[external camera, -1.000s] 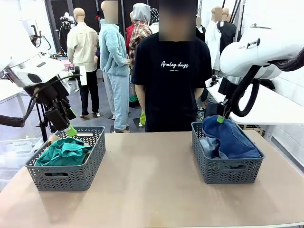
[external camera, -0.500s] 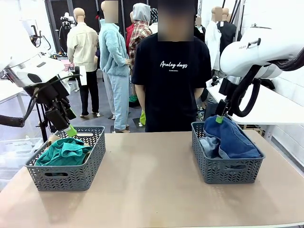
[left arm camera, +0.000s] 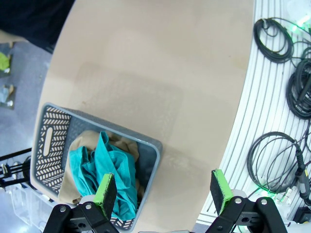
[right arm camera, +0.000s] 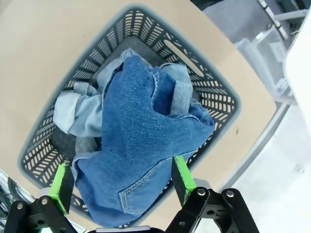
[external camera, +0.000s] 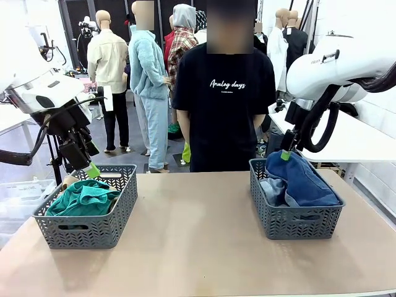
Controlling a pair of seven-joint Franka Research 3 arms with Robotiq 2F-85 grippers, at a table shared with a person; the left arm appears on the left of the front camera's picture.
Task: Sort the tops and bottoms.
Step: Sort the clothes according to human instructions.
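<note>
My left claw spread wide, grasping nothing, above left basket holding teal top over tan top. My right claw released, above right basket; dark shorts atop pale denim.

We see even, bright overhead indoor light. The baskets cast soft, short shadows onto the table, so the light is diffuse. We note no strong glare. Front view is sharp. Both wrist views curve straight edges near their borders; their close foreground is slightly soft.
</note>
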